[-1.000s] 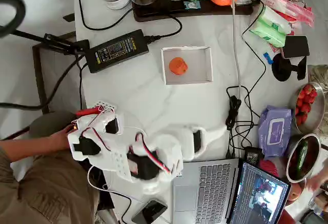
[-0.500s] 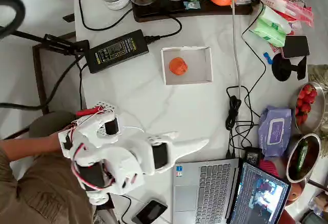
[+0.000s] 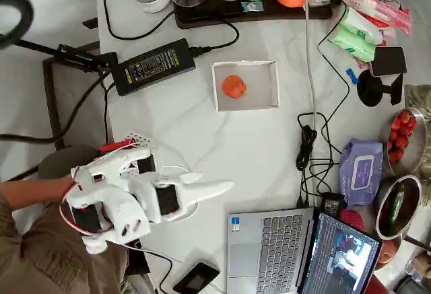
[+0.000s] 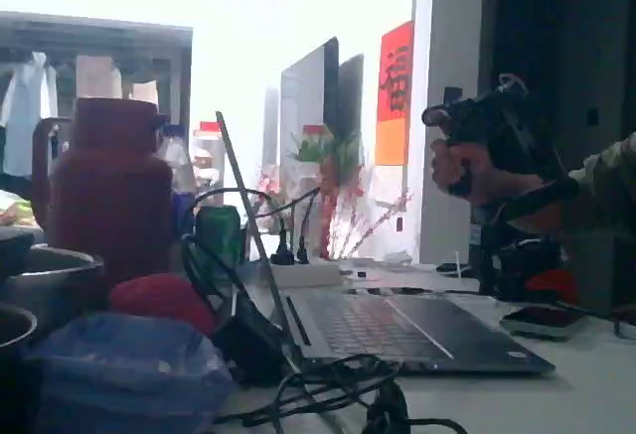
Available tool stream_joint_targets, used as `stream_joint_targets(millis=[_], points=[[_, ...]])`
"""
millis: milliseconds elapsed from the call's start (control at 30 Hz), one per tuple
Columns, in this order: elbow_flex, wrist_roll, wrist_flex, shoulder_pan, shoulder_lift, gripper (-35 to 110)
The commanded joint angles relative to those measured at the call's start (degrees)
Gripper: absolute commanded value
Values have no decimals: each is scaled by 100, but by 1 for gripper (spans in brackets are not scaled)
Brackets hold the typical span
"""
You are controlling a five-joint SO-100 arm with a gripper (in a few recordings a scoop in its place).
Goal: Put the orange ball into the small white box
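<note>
In the overhead view the white arm has swung leftward over the last second. A second ago its gripper lay near the silver laptop [image 3: 283,250]; now the whole arm is folded at the lower left of the white table [image 3: 202,132], partly over the table's edge, with a person's hand [image 3: 47,192] against its left side. The gripper [image 3: 212,188] points right, toward the laptop. It holds nothing; whether any gap is left between its fingers is too small to tell.

I read that retreat as the arm pulling back to rest, because the task's object is already where it belongs. Further right and up the table, past the black power adapter [image 3: 153,66], the orange ball [image 3: 234,86] sits inside the small white box [image 3: 269,82], on the pale floor in its left half, near the left wall but apparently not touching it. It has not shifted across the three overhead pictures. The task looks complete.

The ball is round, so it has no long axis and no facing. The box is oblong, open upward, its sides turned slightly from the table's edges, with its longer side running left to right.
</note>
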Motion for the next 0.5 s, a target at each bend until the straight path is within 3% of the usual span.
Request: stream_joint_targets(millis=[0,233,467], points=[[1028,-97,-580,114,747,33],[3243,-88,-2030,123,1028,33],[3973,-97,-2795,123,1037,33]])
